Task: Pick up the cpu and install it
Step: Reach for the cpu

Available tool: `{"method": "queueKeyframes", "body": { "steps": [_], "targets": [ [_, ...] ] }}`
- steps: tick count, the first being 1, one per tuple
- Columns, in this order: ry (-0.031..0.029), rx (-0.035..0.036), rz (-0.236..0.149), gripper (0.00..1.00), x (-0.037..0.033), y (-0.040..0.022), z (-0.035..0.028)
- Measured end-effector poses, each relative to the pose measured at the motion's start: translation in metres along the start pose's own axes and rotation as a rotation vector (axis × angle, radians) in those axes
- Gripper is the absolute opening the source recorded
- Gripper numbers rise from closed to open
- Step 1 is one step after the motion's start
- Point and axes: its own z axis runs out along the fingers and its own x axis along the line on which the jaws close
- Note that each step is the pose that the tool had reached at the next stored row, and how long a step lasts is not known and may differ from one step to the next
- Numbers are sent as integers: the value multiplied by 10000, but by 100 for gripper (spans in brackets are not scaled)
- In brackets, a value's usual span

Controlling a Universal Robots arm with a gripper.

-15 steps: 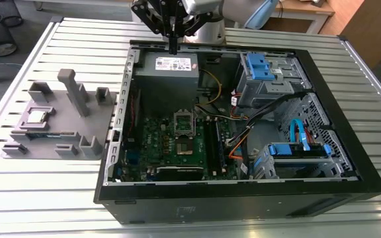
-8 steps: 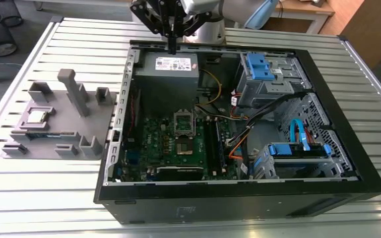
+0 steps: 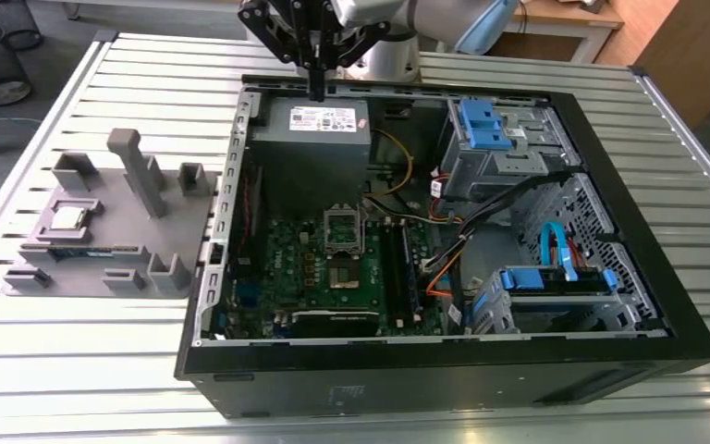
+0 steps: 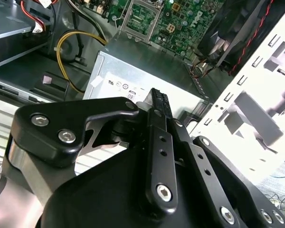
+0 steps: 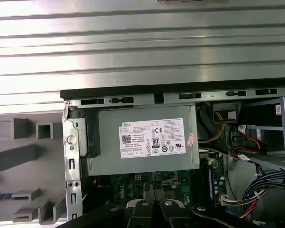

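Note:
The cpu, a small silvery square, lies in a pocket of the grey parts holder at the exterior view's left, outside the computer case. My gripper hangs over the far edge of the case, above the grey power supply, well away from the cpu. Its black fingers are shut together with nothing between them, and their tips point down at the power supply. The socket's metal frame stands open on the board.
The open black case has blue drive brackets and cable bundles at the exterior view's right. A green memory stick lies on the holder, among grey posts. Everything rests on a slatted metal table.

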Motion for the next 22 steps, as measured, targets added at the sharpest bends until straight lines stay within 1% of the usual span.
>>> {"method": "queueKeyframes", "body": {
  "steps": [8,22],
  "targets": [
    [0,0,1,11,72,-5,-2],
    [-1,0,1,11,235,-18,-6]
  ]
}}
